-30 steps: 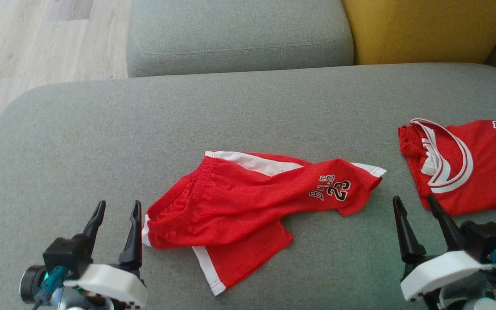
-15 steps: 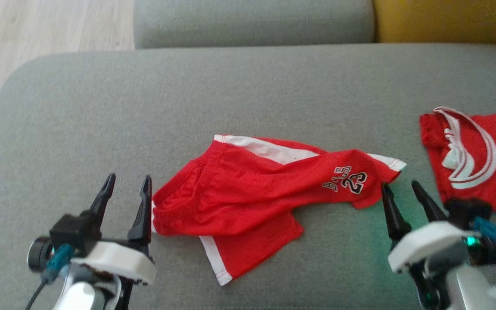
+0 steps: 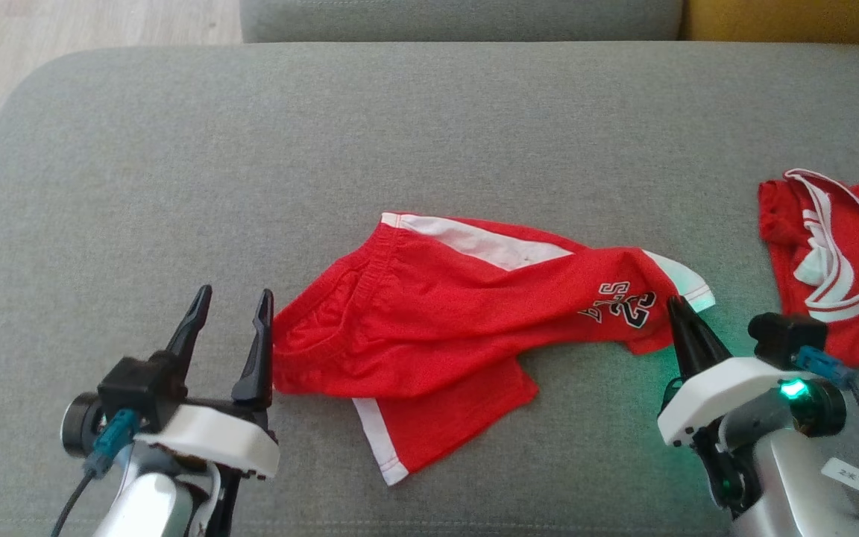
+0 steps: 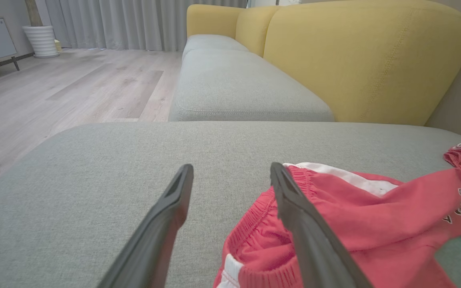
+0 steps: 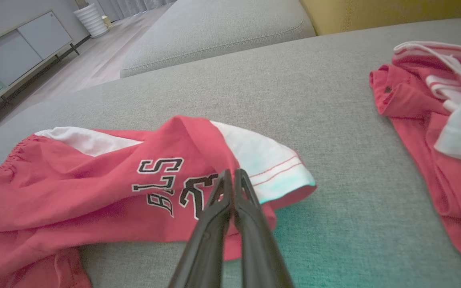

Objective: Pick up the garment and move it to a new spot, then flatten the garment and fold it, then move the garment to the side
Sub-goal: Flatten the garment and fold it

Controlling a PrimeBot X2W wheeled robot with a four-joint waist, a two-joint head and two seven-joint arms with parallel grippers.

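Observation:
The garment (image 3: 444, 321) is a pair of red shorts with white stripes and a black "23", lying crumpled on the grey sofa seat (image 3: 400, 134). My right gripper (image 3: 674, 302) is shut, its tips pinched into the shorts' right leg hem; in the right wrist view the fabric (image 5: 94, 180) ridges up toward the closed right gripper (image 5: 232, 173). My left gripper (image 3: 234, 294) stands open at the waistband's left edge. In the left wrist view the left gripper (image 4: 231, 168) has one finger over the elastic waistband of the garment (image 4: 358, 208) and the other over bare cushion.
A second red garment, a jersey with white trim (image 3: 839, 253), lies at the seat's right, just past my right wrist. Another grey cushion and the yellow backrest (image 4: 354, 60) stand behind. The wooden floor (image 3: 64, 30) drops off beyond the seat's left edge.
The head camera has tilted down. My right gripper moved left onto the shorts' leg hem and shut on it; the hem now lifts slightly. The left gripper stays open by the waistband.

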